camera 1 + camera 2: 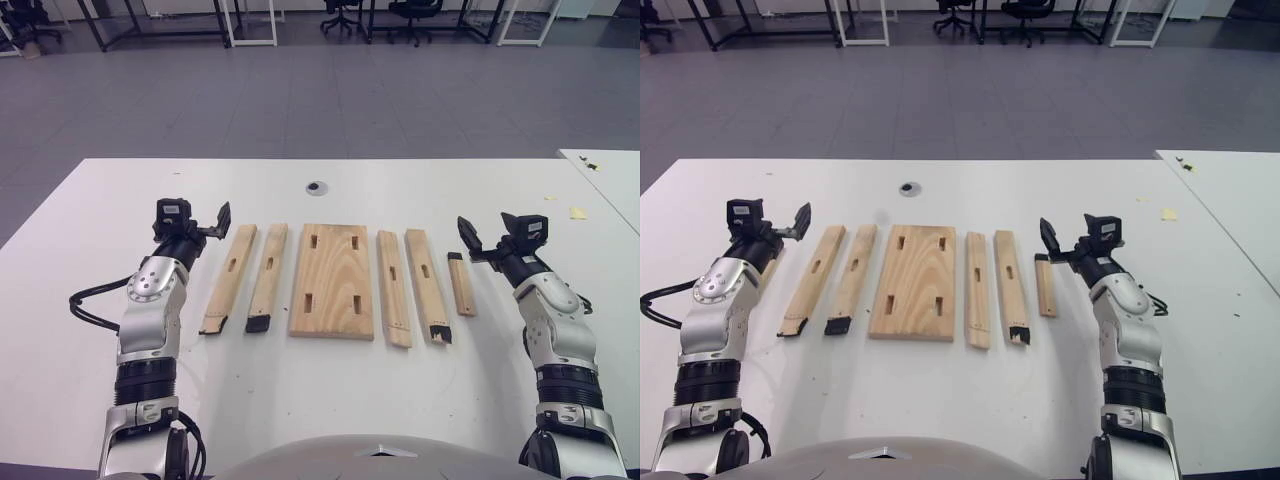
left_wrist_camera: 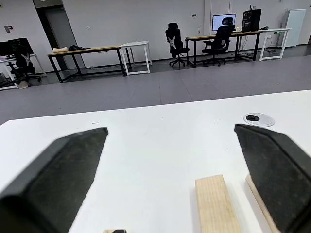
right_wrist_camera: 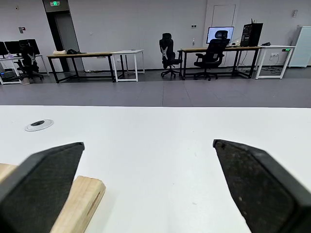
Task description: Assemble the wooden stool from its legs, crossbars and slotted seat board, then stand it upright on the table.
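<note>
Left eye view shows most of the kit lying flat in one row on the white desk [image 1: 120, 200], none of it joined, so by my reading the assembly has not begun. The seat board [image 1: 333, 280] lies in the middle with its four slots facing up. Just left of it are two long slotted pieces, probably legs: the inner left leg [image 1: 267, 277] and the outer left leg [image 1: 230, 278], each with a dark tip at its near end. To the right of the board lie the inner right leg [image 1: 394, 302] and the outer right leg [image 1: 425, 285], and beyond them a short crossbar [image 1: 461, 286]. The pieces lie side by side with gaps between them, probably so that each can be gripped along its edges without disturbing its neighbour. The left jaws hang wide open and empty just beside the far end of the outer left leg, low over the desk. The right jaws are likewise wide and empty, just right of the crossbar's far end. Each arm thus sits at its own end of the row, which seems to suit starting with the outermost pieces. A round cable grommet [image 1: 317, 187] sits in the desk farther back, well apart from the wood.
</note>
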